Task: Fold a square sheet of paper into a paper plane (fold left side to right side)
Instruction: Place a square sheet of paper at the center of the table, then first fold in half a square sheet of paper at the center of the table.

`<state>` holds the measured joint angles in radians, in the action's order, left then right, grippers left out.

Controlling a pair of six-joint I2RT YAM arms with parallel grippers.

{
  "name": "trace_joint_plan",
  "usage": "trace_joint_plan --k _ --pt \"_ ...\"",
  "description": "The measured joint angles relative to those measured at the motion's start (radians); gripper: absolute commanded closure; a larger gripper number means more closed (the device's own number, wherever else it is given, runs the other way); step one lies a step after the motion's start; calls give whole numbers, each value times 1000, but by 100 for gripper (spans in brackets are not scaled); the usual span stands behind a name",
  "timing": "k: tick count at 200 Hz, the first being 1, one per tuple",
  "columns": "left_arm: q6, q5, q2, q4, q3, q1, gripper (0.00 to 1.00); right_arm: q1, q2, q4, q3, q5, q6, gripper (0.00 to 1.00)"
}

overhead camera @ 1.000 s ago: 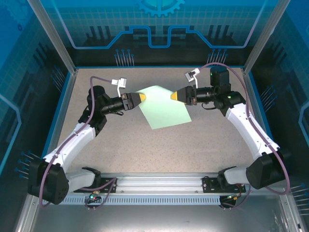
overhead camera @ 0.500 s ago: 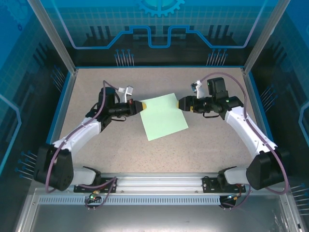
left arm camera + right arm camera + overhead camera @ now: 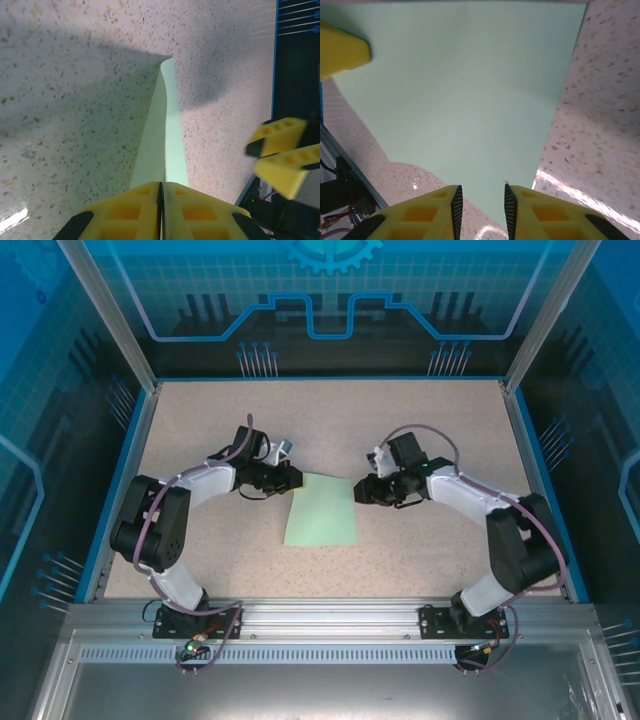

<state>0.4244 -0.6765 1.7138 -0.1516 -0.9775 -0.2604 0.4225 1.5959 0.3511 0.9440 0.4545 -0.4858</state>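
Observation:
The square sheet of paper (image 3: 320,515) is pale mint green and lies low over the speckled table between my two grippers, roughly square in outline; no paper plane is in view. My left gripper (image 3: 297,480) is at its far left corner, shut on the sheet's edge. In the left wrist view the sheet (image 3: 165,135) runs edge-on from the closed left gripper (image 3: 161,186). My right gripper (image 3: 356,490) is at the far right corner. In the right wrist view the right gripper (image 3: 480,192) stands open, with a corner of the sheet (image 3: 465,100) reaching between its fingers.
The speckled table (image 3: 440,420) is bounded by a blue rim (image 3: 527,450) and aluminium posts (image 3: 110,320). A metal rail (image 3: 330,615) with both arm bases runs along the near edge. The right gripper's yellow fingers (image 3: 280,170) show at the right of the left wrist view.
Both grippers have come nearer and lower with the sheet, which was lifted and tilted and now lies almost flat. The arms have folded in closer to their bases.

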Motion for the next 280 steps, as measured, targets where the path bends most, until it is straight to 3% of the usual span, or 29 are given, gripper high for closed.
trace_joint_plan --k 53,122,186,280 --pt "58 -1 4 -54 -64 0 65 49 174 -25 39 -37 -55 72" --pt "180 -12 29 -83 -69 0 36 51 237 -31 64 -58 -73 72" --pt "104 14 40 -124 -59 0 25 51 246 -19 77 -60 -72 72" --pt "-8 37 95 -83 -49 10 20 58 247 -8 84 -74 -72 72"
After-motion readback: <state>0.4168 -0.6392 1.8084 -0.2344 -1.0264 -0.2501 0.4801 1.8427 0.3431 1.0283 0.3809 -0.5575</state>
